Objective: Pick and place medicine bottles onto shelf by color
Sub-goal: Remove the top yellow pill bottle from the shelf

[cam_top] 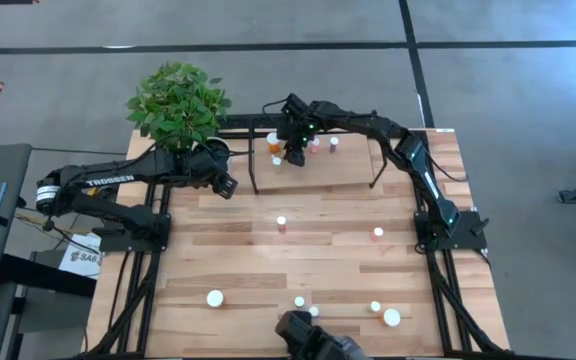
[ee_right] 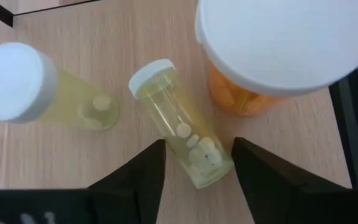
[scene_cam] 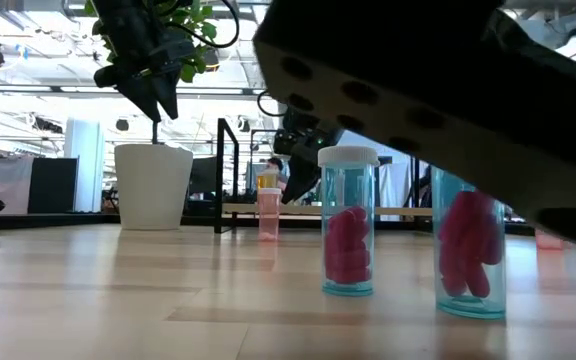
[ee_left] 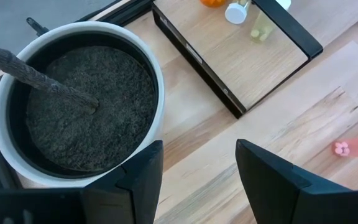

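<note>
On the shelf (ee_right: pixel 73 155), a pale yellow bottle (ee_right: pixel 182 134) lies between the right claw's (ee_right: pixel 197 163) parted fingers, ungripped.

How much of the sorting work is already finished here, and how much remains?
Done: several bottles already stand on the shelf, including a large orange bottle. In hand: the right claw straddles a pale bottle there. Left: about seven bottles on the table, like the pink-pill bottle.

a leafy green plant (cam_top: pixel 179 103) is standing in a white pot (scene_cam: pixel 153 186) at the far left corner of the plank table (cam_top: pixel 308 260). dark soil (ee_left: pixel 82 109) is filling the pot around a thin brown stem (ee_left: pixel 33 76).
</note>
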Robot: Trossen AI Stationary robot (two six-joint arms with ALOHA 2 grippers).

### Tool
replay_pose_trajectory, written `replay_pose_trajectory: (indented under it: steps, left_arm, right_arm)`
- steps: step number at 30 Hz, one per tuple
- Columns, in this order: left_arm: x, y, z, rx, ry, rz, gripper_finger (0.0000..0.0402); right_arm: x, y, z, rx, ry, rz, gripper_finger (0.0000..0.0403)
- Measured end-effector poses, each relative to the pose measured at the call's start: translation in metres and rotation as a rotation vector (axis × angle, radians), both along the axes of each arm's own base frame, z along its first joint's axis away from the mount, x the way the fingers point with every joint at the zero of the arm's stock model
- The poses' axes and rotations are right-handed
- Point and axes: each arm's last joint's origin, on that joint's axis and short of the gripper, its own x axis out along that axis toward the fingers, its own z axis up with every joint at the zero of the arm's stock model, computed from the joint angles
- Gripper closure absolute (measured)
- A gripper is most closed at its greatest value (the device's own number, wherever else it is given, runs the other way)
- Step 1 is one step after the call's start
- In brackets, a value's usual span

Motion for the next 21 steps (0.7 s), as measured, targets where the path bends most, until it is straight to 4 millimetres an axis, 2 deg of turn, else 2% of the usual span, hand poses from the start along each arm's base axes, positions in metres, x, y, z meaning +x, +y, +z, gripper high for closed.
replay_pose_trajectory:
  steps: [10, 18, 21]
  left_arm:
    - [0.0, 0.0, 0.0, 0.0, 0.0, 0.0, 0.0211]
    - [0.0, 0.0, 0.0, 0.001, 0.001, 0.001, 0.0211]
    - [0.0, 0.0, 0.0, 0.001, 0.0, 0.001, 0.0211]
  right_arm:
    - [-0.007, 0.006, 0.006, 0.032, 0.054, 0.002, 0.0254]
    - [-0.018, 0.009, 0.035, 0.004, 0.041, 0.013, 0.0263]
    - [-0.018, 0.011, 0.037, -0.003, 0.05, 0.014, 0.0263]
